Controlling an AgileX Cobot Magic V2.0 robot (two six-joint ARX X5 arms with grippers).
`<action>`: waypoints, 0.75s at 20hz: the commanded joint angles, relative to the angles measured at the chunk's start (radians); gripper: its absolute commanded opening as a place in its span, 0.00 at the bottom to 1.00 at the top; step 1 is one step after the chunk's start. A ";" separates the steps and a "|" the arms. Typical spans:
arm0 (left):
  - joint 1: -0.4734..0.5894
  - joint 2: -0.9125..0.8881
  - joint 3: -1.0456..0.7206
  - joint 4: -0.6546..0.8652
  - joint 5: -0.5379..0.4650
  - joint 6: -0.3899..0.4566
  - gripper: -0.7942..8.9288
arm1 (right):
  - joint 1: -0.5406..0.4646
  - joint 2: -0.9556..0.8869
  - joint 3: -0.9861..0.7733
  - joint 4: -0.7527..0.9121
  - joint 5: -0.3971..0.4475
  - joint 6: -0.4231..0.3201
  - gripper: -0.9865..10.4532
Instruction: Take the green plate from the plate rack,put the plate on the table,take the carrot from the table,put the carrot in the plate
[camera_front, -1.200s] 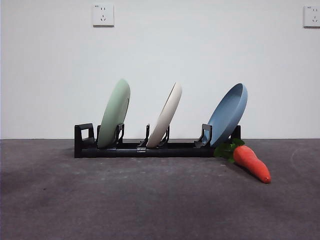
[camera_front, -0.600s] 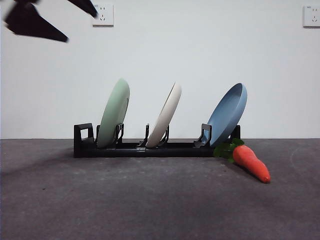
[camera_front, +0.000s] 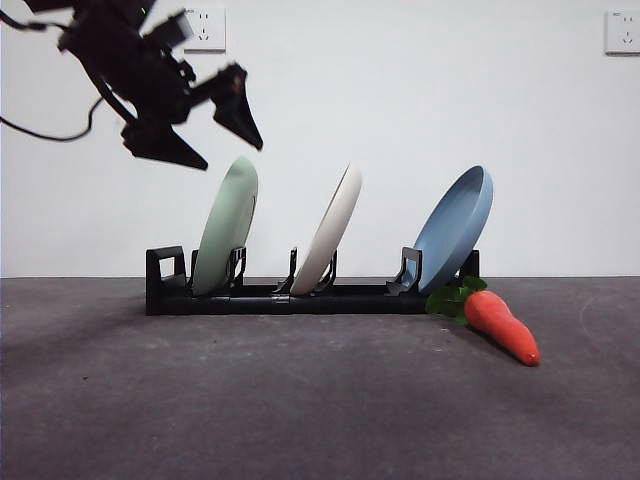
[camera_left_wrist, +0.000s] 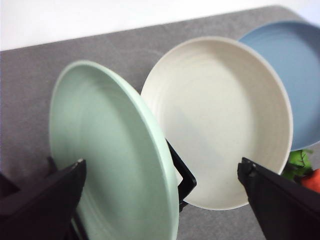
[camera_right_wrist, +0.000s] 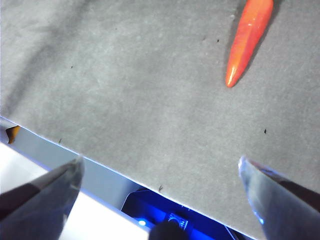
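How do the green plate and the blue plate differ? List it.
1. Colour: the green plate is pale mint; the blue plate is dusty blue.
2. Place: green stands at one end of the rack, blue at the other, beside the carrot.
3. The open left end effector hovers over the green plate; no gripper is near the blue one.
Both are round, lean the same way and stand in slots.

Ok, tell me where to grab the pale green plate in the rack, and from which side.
Grip the top rim of the round, pale mint-green plate, coming down from above. It stands on edge, leaning in the black slotted plate rack, so only its upper edge is free. The open left gripper hangs just above that rim.
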 joint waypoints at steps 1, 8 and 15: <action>-0.019 0.049 -0.001 0.035 -0.009 0.029 0.66 | -0.001 0.009 0.003 0.003 0.002 0.007 0.61; -0.056 0.092 -0.001 0.045 -0.027 0.028 0.22 | -0.001 0.021 0.003 0.003 0.002 0.010 0.61; -0.055 0.092 -0.001 0.013 -0.022 0.024 0.07 | -0.001 0.021 0.003 0.003 0.002 0.010 0.61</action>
